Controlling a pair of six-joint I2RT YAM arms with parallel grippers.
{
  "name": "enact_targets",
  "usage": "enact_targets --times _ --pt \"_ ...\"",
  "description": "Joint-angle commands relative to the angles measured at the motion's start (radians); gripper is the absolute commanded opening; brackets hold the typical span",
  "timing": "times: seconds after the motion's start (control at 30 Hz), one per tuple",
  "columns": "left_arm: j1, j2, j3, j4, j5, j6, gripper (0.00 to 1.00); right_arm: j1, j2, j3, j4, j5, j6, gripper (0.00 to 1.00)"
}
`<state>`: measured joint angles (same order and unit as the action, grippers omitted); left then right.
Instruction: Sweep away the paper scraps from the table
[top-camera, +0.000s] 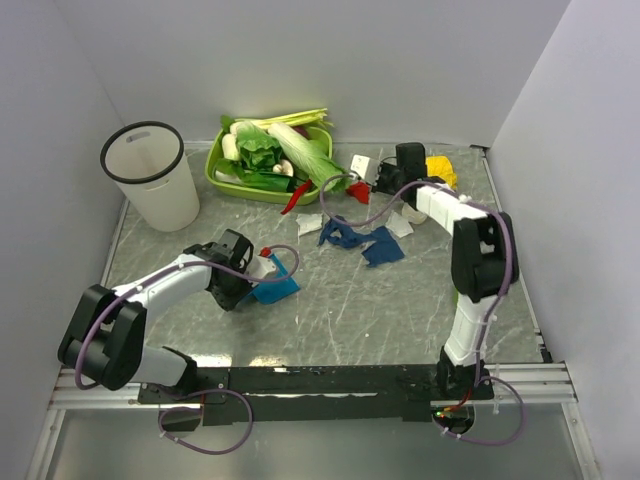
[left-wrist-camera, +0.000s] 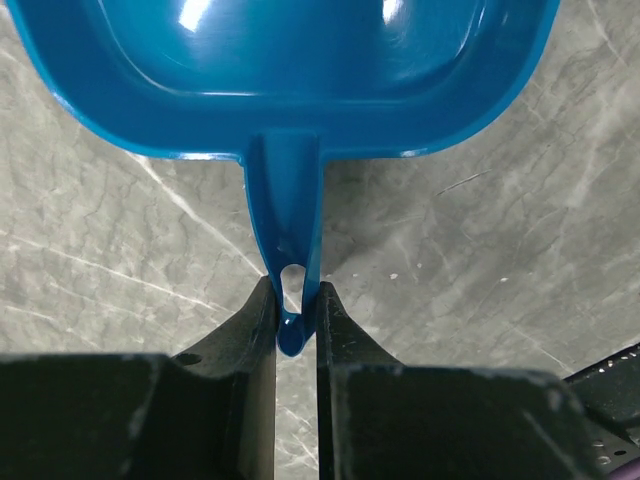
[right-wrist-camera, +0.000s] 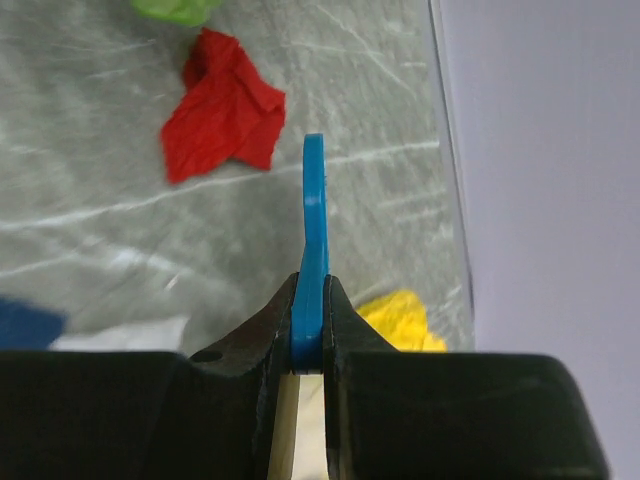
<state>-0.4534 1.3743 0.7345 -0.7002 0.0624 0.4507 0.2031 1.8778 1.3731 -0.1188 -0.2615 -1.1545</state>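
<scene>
**Top external view.** My left gripper (top-camera: 257, 270) is clamped on the stem of a bright blue plastic dustpan (top-camera: 278, 289). The pan lies low on the grey-green marble-patterned table (top-camera: 350, 320) and points away from the arm toward the middle, ready, I judge, to receive debris. The crumpled paper scraps (top-camera: 352, 238), dark blue, white, red and yellow, cluster in the far middle of the table beside the lime-green vegetable tray (top-camera: 222, 170). My right gripper (top-camera: 385, 182) sits beyond them near the back wall, placed, I judge, to draw them toward the pan. Bare tabletop separates pan and scraps. The white round bin with a black rim (top-camera: 150, 175) stands well to the left.

**Left wrist view.** Both fingers pinch the pan's narrow handle (left-wrist-camera: 290, 230) at its hanging hole, which keeps the pan square to the wrist.

**Right wrist view.** The jaws are closed on a thin blue plastic tool handle (right-wrist-camera: 314, 220), seen edge-on. I cannot tell what its working end is. A red scrap (right-wrist-camera: 225, 110) lies ahead to the left. A yellow scrap (right-wrist-camera: 400, 318) lies just beside the fingers, near the white back wall (right-wrist-camera: 540, 150). That side is tight, and the free room lies to the left.
</scene>
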Motion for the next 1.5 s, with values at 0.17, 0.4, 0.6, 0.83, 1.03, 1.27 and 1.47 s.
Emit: enact_targets --times 0.17,0.4,0.6,0.83,1.03,1.27,1.47 --pt "-0.004 0.014 0.04 -0.036 -0.032 0.002 0.01 0.01 0.135 0.084 0.136 -0.102 -0.312 0.0" --pt "-0.004 0.069 0.144 -0.03 -0.052 0.034 0.01 0.019 -0.063 -0.204 0.012 -0.174 -0.453 0.0" --pt "-0.004 0.1 0.169 -0.031 -0.059 0.063 0.01 0.14 -0.328 -0.376 -0.194 -0.232 -0.251 0.0" --pt "-0.004 0.088 0.186 -0.061 -0.061 0.078 0.01 0.205 -0.493 -0.329 -0.194 -0.262 0.044 0.0" --pt "-0.004 0.072 0.167 -0.105 -0.11 0.144 0.01 0.228 -0.401 -0.253 -0.134 -0.248 0.016 0.0" --pt "-0.004 0.051 0.135 -0.102 -0.141 0.157 0.01 0.332 -0.247 -0.206 0.075 -0.164 0.0 0.0" --pt "-0.004 0.032 0.115 -0.097 -0.147 0.154 0.01 0.409 -0.152 -0.203 0.124 -0.159 -0.082 0.0"
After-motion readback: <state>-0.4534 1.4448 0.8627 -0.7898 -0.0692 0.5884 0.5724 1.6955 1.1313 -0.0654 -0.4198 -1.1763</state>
